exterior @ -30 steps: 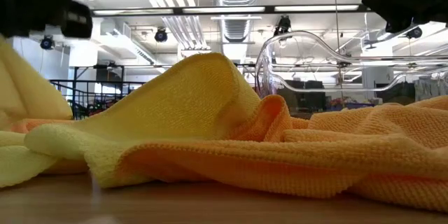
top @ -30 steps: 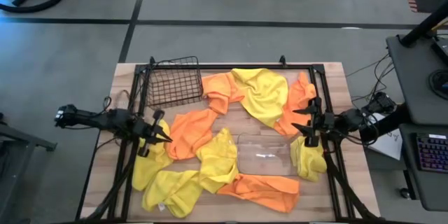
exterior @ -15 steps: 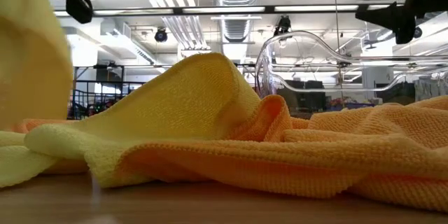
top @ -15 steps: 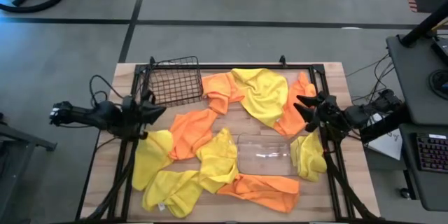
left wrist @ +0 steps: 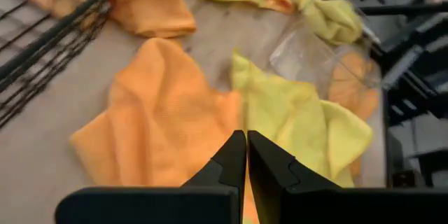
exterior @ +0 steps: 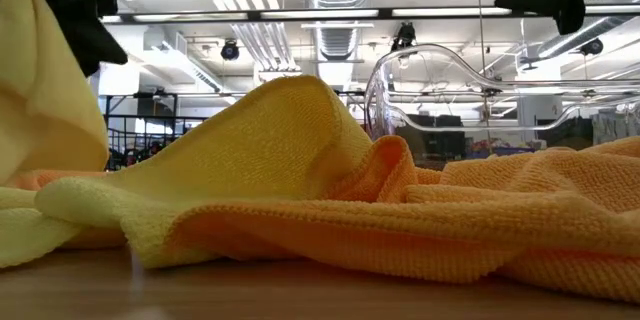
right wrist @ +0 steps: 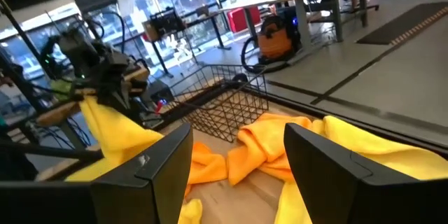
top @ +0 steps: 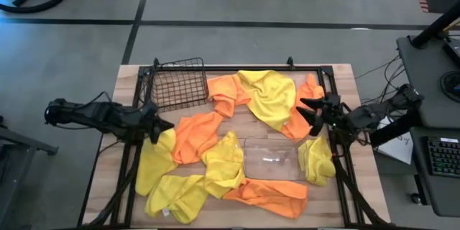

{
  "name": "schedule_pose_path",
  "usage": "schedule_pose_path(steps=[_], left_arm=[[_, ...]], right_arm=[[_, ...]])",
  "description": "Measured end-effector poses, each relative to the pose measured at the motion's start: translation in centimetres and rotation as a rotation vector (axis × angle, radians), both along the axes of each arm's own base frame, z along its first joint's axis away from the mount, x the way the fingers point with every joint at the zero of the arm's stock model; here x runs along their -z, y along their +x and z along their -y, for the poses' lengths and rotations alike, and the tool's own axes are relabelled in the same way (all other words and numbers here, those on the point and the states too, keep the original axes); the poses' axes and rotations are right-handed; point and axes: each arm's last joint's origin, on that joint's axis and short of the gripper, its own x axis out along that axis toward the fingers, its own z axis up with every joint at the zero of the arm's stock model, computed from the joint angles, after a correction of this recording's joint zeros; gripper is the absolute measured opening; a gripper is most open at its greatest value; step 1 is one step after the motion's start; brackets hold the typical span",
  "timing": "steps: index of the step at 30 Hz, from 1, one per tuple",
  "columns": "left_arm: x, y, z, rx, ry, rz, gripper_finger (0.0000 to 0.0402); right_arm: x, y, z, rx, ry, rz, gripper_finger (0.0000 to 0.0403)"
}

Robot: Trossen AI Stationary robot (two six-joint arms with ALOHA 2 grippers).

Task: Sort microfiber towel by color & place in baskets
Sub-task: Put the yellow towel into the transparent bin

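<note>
Left gripper (top: 153, 127), pinched closed, apparently lifting a yellow towel (top: 152, 159) at table's left; right gripper (top: 310, 111) hovering empty, fingers spread.

Arms: two, dark, jointed, slim | Cables: black, looped along left arm (top: 86, 113) and right arm (top: 374, 115) | Fingers: black, matte, wedge-shaped (left wrist: 231, 164) | Markings: none legible

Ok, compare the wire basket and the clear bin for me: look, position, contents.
The wire basket is dark open mesh; the clear bin is see-through plastic. The basket stands at the table's far left corner; the bin sits nearer the middle, ringed by orange and yellow towels. The basket looks tilted, the bin flat. Shared: both are rectangular, and neither seems to hold a towel yet.
</note>
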Motion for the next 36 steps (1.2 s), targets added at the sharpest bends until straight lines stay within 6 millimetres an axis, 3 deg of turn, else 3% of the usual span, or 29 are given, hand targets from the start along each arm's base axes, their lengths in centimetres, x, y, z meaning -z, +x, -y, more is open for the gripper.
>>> schedule_pose_path(steps=[6,12,15,20,22,25,28,31,36], left_arm=[[0.2,0.7,0.1,0.030,0.037,0.086,0.0000],[0.7,1.4,0.3,0.071,0.103,0.098,0.0000],[-0.1,2.5,0.6,0.147,0.203,0.322,0.0004],[-0.7,2.9,1.2,0.256,0.477,0.860,0.0010],[-0.2,2.7,1.1,0.255,0.541,0.912,0.0010],[-0.3,2.2,0.0,-0.015,0.466,0.897,0.0008],[-0.3,1.8,-0.2,-0.131,0.210,1.032,0.0008],[0.0,1.7,0.0,-0.071,0.031,1.100,0.0007],[-0.7,1.5,0.3,0.071,0.097,1.149,0.0007]], right_arm=[[0.6,1.5,-0.7,0.000,-0.039,-0.081,0.0219],[0.7,1.7,-0.8,0.000,-0.045,-0.092,0.0219],[0.8,1.7,-0.8,0.000,-0.045,-0.092,0.0219],[0.8,1.7,-0.8,0.000,-0.045,-0.093,0.0219],[0.8,1.7,-0.8,-0.001,-0.045,-0.093,0.0219],[0.8,1.7,-0.8,-0.004,-0.044,-0.093,0.0219],[0.8,1.7,-0.8,-0.008,-0.042,-0.093,0.0219],[0.8,1.7,-0.8,-0.008,-0.044,-0.095,0.0219],[0.8,1.7,-0.8,-0.008,-0.044,-0.095,0.0219]])
